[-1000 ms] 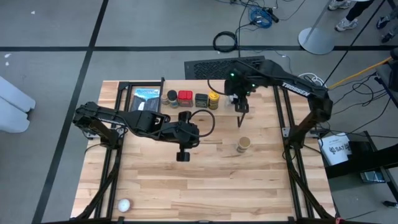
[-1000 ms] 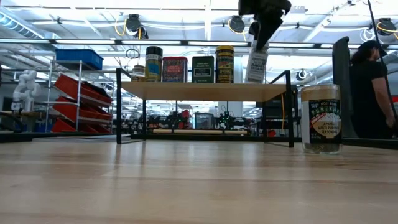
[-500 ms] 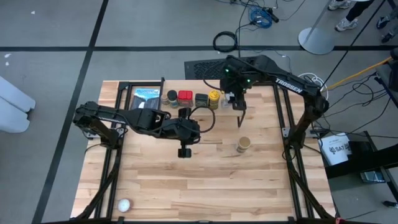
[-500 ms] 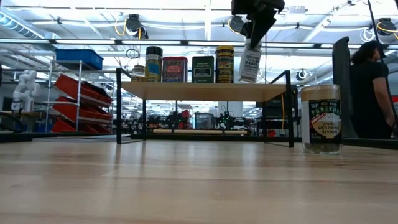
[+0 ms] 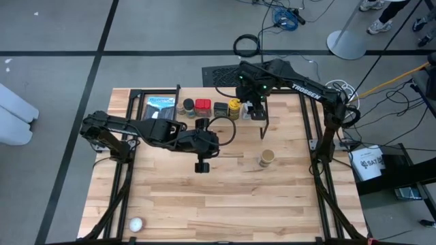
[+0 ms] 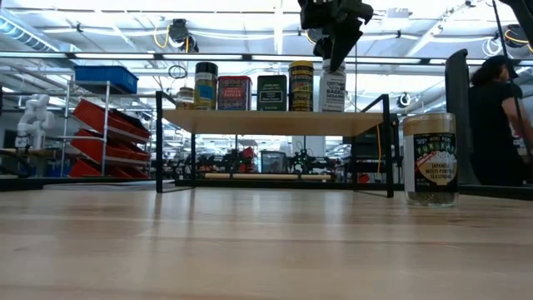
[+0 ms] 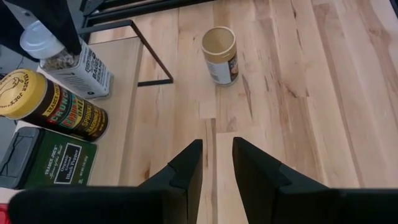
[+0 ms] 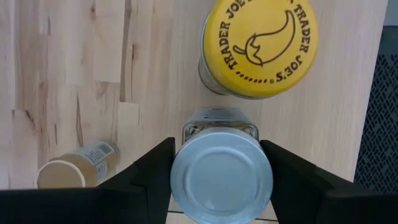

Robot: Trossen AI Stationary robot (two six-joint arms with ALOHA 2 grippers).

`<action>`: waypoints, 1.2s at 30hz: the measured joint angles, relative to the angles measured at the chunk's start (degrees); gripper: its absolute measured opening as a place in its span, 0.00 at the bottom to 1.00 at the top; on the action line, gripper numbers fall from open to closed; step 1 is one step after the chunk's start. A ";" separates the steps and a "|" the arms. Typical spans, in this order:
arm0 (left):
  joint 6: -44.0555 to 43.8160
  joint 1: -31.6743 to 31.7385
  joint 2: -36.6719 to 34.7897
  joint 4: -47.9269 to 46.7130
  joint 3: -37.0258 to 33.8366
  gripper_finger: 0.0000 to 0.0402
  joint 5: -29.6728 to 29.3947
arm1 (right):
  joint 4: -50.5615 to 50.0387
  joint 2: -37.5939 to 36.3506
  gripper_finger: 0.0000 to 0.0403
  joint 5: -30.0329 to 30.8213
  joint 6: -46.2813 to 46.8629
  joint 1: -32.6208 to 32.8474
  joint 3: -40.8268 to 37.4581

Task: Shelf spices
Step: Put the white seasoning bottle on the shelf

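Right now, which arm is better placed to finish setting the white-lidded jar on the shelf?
The right: its tool grips the white-lidded jar on the shelf beside the yellow-lidded jar. The left tool is empty.

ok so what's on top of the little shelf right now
On the shelf stand a dark-lidded jar, red tin, black square tin, yellow-lidded jar and the white-lidded jar, gripped by the right pincer. The arm hides its lid from above.

Light wooden table, bearing at twelve o'clock a narrow shelf on thin black legs. On the shelf plank, in a row: small dark-lidded jar, red tin, black square tin, yellow-lidded jar, white-lidded jar. Directly on the tabletop: tan-lidded jar toward three o'clock, small white ball near seven o'clock, flat blue-and-black package near eleven o'clock.
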 joint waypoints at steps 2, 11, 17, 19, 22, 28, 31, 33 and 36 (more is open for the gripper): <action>0.01 0.00 0.00 -0.01 0.00 0.24 0.00 | 0.14 0.02 0.50 -0.01 -0.11 0.00 0.00; 0.01 0.00 0.00 -0.02 0.02 0.24 0.00 | 1.90 0.15 0.54 0.41 -0.97 -0.02 -0.07; 0.00 0.00 0.00 -0.03 0.02 0.24 0.00 | 2.55 0.15 0.56 -1.65 -1.03 -0.02 -0.07; 0.01 0.00 0.00 -0.04 0.02 0.24 0.00 | 2.65 0.15 0.56 -2.24 -1.03 -0.02 -0.07; -0.01 0.00 0.00 -0.04 0.02 0.24 0.00 | 3.23 0.15 0.56 -2.43 -0.93 -0.01 -0.09; -0.01 0.00 0.00 -0.04 0.02 0.24 0.02 | 3.73 0.15 0.56 -2.50 -0.35 -0.77 -0.11; -0.01 0.00 0.00 -0.04 0.02 0.24 0.02 | 4.37 0.15 0.56 -2.67 -0.24 -1.46 -0.11; -0.01 0.00 0.00 -0.04 0.02 0.24 0.02 | 4.47 0.15 0.57 -2.83 -0.07 -1.79 -0.11; -0.01 0.00 0.00 -0.03 0.02 0.24 0.02 | 5.01 0.14 0.60 -3.32 0.47 -2.18 -0.11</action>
